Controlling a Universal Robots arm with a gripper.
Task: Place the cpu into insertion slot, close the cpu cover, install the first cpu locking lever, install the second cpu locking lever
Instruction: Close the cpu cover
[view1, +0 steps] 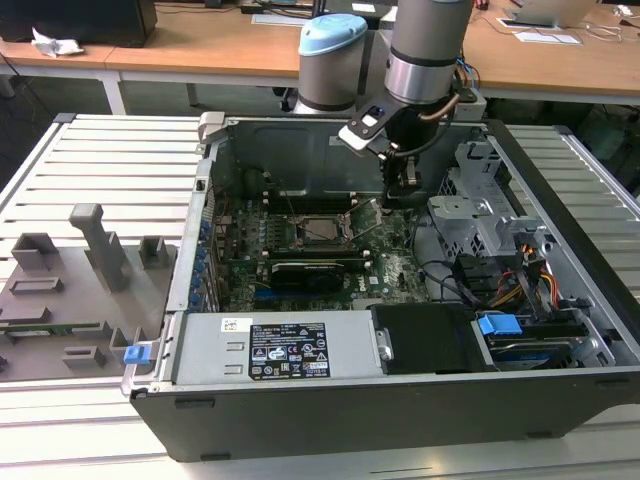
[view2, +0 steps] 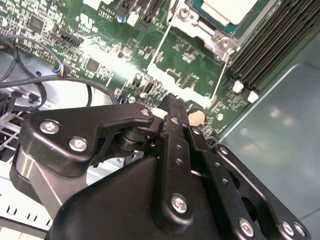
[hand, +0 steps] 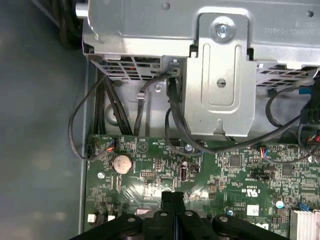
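End effector (hand: 173, 196): closed, fingertips (view2: 172, 102) pressed together, nothing clamped between them. Hangs low inside the open computer case (view1: 400, 420), tips down, just above the motherboard (view1: 395, 268), near the socket and on the exterior view's right of it. No contact with board or socket discernible.

Just beside the tips, toward the socket: thin bright rod (view1: 371, 218) slanting up from the board. Probably one side of the cpu cover's frame, raised; not certain.

Next out: cpu (view1: 322, 230), seated flat in the socket, silvery-tan top facing up. Left uncovered by the cpu cover (view2: 200, 27), swung up off the chip. Merely resting, not clamped.

Handling, as judged:
- cpu: light, rigid, thin. Smooth top, so slippery under flat pads; delicate on the contact side. Best taken by 2 opposite edges, never pressed off-centre.
- Cover: thin sheet metal, stiff but hinged. To be pushed on the frame, not on the chip.
- Levers: springy wire, likely to snap back. To be caught near the free end.

Further out: case standing on a slatted worktop (view1: 110, 150).
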